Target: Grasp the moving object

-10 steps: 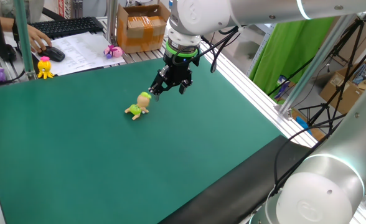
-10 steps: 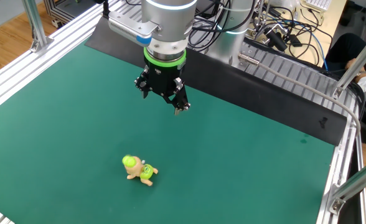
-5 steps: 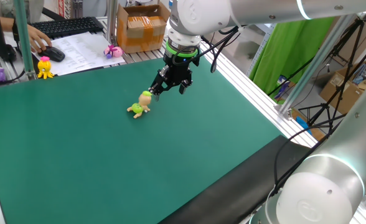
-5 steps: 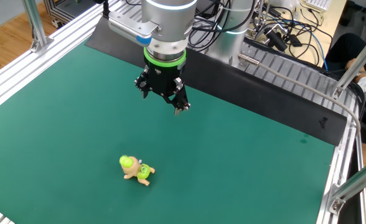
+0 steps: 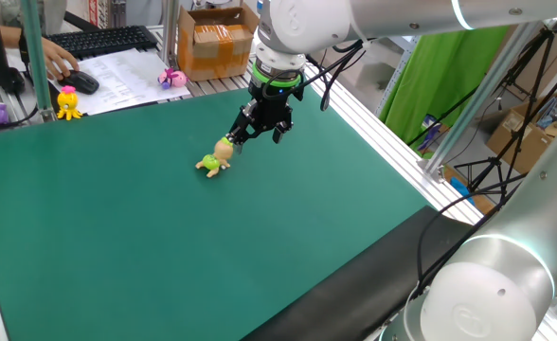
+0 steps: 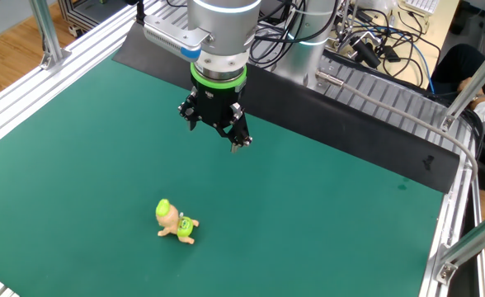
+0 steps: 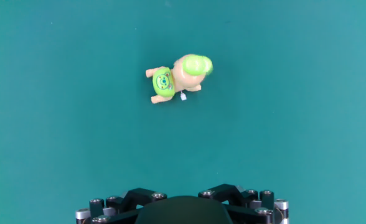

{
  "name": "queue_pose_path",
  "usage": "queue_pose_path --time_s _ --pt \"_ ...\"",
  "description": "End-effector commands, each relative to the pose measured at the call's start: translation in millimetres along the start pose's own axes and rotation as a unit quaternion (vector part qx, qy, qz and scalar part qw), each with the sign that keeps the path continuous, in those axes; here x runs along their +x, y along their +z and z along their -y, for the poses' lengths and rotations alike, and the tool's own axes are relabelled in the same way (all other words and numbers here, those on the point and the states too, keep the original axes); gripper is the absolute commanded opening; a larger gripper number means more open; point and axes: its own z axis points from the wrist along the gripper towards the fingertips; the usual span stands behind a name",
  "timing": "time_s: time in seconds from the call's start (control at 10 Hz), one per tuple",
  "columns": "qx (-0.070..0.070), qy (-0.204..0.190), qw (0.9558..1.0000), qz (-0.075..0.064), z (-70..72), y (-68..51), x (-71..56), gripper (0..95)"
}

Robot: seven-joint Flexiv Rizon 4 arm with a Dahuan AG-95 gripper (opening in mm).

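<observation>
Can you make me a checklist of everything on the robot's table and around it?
Surface: green mat, flat, no marks seen.
Job's things: tiny toy figure lies alone on the mat, green cap and back, tan limbs; also seen in the hand view.
Clutter: yellow octopus toy and pink-and-purple toy beyond the far edge.
Grippers: gripper hangs above the mat, apart from the figure, holding nothing; open.
Cables: black bundle behind the arm.
Surroundings: cardboard box, keyboard, a person's hand on a mouse.
</observation>
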Motion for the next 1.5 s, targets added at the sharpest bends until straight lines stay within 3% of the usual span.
queue_pose_path --time_s 0.1,0.4,0.6,0.7,0.9,1.3,1.5 --pt "-0.026 0.089 0.9957 -0.001 -0.2 0.3 0.5 0.0" --pt "-0.026 0.089 0.9956 0.008 -2.7 6.3 11.9 0.0" --pt "-0.025 0.077 0.9965 0.017 -2.8 6.5 12.3 0.0" --pt "-0.016 0.063 0.9977 0.018 -2.7 6.2 11.4 0.0" --pt "-0.015 0.071 0.997 0.027 -2.9 6.6 9.4 0.0" --pt "-0.018 0.15 0.9882 0.028 -2.1 5.8 -11.6 0.0" --pt "-0.013 0.091 0.9948 0.044 -1.4 6.7 -23.7 0.0"
